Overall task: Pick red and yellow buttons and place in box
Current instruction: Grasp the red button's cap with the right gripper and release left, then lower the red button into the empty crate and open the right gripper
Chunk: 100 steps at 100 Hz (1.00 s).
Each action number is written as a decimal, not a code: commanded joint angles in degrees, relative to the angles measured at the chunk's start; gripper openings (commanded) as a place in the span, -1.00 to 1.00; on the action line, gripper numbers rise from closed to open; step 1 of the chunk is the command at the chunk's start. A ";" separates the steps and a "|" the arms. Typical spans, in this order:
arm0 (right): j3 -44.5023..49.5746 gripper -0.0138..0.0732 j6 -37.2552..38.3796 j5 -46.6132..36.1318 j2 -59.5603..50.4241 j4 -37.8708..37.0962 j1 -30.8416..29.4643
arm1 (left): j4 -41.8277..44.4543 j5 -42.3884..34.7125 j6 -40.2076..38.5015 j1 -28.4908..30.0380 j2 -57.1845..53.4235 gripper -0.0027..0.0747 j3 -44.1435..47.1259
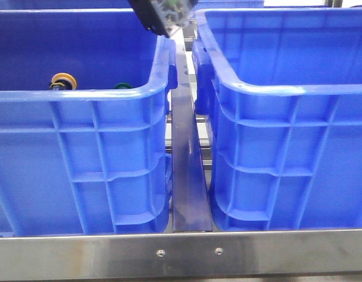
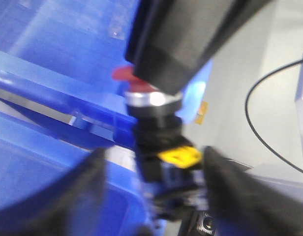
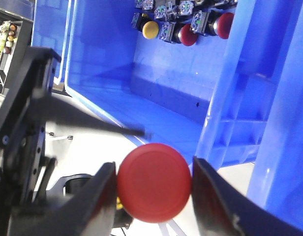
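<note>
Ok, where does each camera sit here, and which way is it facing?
Front: fixed, facing forward at the left crate and right crate; a dark arm end shows on top.
Left wrist: on the left arm; blurred fingers flank a red-capped button.
Right wrist: on the right arm; right gripper pinches a red button.
Shared: blue crate walls, in all three.

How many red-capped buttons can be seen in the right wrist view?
3. One red button sits between the right pincer's fingers. Two more red buttons lie inside the blue crate. Others may be hidden.
</note>
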 commanded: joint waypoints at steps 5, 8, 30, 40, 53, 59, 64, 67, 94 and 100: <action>-1.84 -0.31 -0.85 -0.94 -1.09 4.59 -0.12 | -1.70 -3.55 0.02 -0.39 -1.48 0.57 -1.53; -1.84 -0.31 -0.85 -1.66 -1.09 4.59 -0.26 | -1.70 -3.55 0.02 -0.39 -1.48 0.56 -1.53; -1.84 -0.31 -2.10 -12.28 -1.09 4.10 -3.44 | -1.70 -3.55 0.02 -0.39 -1.48 0.55 -1.63; -1.84 -0.31 -5.54 -17.45 -1.09 3.73 -6.07 | -1.70 -3.45 0.02 -0.39 -1.48 0.55 -1.63; -1.84 -0.31 -12.95 -23.75 -1.09 1.15 -9.08 | -1.70 -3.45 0.02 -0.39 -1.48 0.55 -1.63; -1.84 -0.31 -16.57 -26.57 -0.90 -1.50 -9.60 | -1.70 -3.45 0.02 -0.39 -1.48 0.55 -1.63; -1.79 -0.31 -20.48 -28.65 -0.51 -3.99 -9.60 | -1.70 -3.29 0.02 -0.39 -1.48 0.55 -1.63; -1.75 -0.31 -22.10 -29.45 0.01 -5.11 -9.60 | -1.70 -3.32 0.02 -0.39 -1.48 0.55 -1.63; -1.75 -0.31 -31.86 -37.63 6.28 -6.60 -9.51 | -1.70 -2.18 0.02 -0.39 -1.48 0.55 -1.63; -1.75 -0.31 -34.01 -40.03 8.10 -6.60 -9.51 | -1.70 -1.84 0.02 -0.39 -1.48 0.55 -1.63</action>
